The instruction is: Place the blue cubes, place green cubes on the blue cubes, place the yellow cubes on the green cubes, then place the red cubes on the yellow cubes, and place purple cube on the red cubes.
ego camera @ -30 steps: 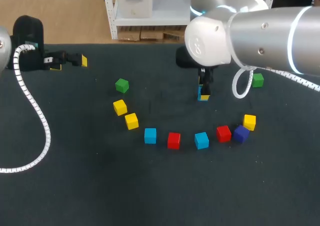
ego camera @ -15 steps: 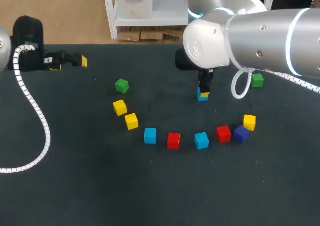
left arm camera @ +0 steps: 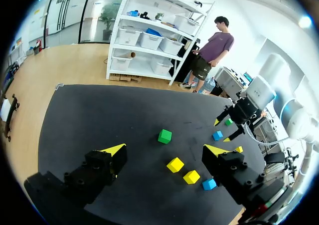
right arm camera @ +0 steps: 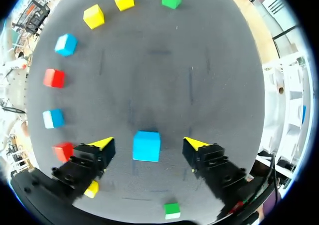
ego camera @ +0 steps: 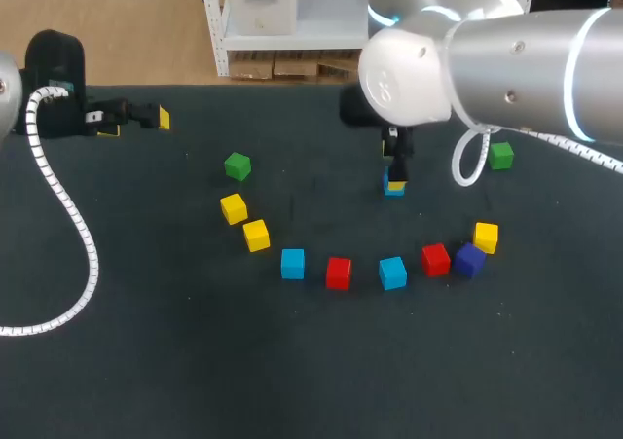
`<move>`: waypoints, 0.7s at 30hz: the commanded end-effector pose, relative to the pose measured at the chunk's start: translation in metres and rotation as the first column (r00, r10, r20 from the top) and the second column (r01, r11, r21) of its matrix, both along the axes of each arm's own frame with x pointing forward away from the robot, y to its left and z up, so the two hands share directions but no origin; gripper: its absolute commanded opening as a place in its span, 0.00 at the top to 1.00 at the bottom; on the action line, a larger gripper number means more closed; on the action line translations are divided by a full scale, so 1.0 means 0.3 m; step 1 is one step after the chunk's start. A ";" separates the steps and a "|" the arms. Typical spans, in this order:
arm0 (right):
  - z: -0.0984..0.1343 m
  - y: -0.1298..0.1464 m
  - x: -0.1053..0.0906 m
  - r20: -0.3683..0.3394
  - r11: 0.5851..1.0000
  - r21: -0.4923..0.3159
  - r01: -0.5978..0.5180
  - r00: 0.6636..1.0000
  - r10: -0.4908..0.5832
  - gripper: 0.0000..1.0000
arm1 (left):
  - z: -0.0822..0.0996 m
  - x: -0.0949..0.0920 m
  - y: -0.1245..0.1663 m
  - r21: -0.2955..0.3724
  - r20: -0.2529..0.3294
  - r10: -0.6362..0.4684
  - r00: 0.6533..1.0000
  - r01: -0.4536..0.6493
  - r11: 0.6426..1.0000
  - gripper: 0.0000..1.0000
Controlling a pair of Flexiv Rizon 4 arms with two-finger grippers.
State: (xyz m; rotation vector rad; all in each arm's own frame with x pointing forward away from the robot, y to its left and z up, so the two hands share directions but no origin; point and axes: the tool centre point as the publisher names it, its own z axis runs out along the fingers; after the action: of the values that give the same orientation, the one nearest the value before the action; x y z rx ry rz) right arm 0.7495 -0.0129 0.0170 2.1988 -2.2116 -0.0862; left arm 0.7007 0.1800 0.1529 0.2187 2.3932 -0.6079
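A blue cube (ego camera: 393, 187) rests on the dark table, apart from the other cubes. My right gripper (ego camera: 394, 169) hangs just over it. In the right wrist view the blue cube (right arm camera: 147, 146) lies between the fingers of my right gripper (right arm camera: 148, 143), which is open with a gap on each side. Nearer the front, a curved row holds a yellow cube (ego camera: 233, 207), another yellow cube (ego camera: 256, 235), a blue cube (ego camera: 292, 263), a red cube (ego camera: 338, 273), a blue cube (ego camera: 392, 273), a red cube (ego camera: 435, 259), the purple cube (ego camera: 469, 261) and a yellow cube (ego camera: 486, 236). My left gripper (ego camera: 136, 120) is open and empty at the far left.
One green cube (ego camera: 237, 165) sits left of centre and another green cube (ego camera: 501, 155) sits to the right, beside a white cable loop (ego camera: 469, 171) hanging from my right arm. A white coiled cable (ego camera: 68, 215) trails over the table's left side.
My right gripper's fingers have spread away from the blue cube, which stays on the table, and the gripper has risen slightly. The left arm has not moved.
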 end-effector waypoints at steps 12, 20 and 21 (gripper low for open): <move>0.153 -0.054 -0.352 0.064 0.998 0.065 0.011 0.998 -0.015 0.00 | -0.006 -0.002 0.011 -0.013 0.008 -0.010 1.000 0.010 1.000 0.00; 0.140 -0.013 -0.539 0.095 0.994 0.096 -0.050 0.995 0.041 0.00 | -0.006 -0.002 0.011 -0.013 0.008 -0.010 1.000 0.010 1.000 0.00; 0.132 -0.008 -0.556 0.100 0.994 0.097 -0.056 0.994 0.047 0.00 | -0.006 -0.002 0.011 -0.013 0.008 -0.010 1.000 0.010 1.000 0.00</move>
State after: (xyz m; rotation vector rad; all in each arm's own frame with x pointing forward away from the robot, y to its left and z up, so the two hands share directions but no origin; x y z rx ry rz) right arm 0.6260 -0.0111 0.0555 2.2628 -2.1383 -0.2698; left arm 0.7007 0.1800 0.1529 0.2187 2.3932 -0.6079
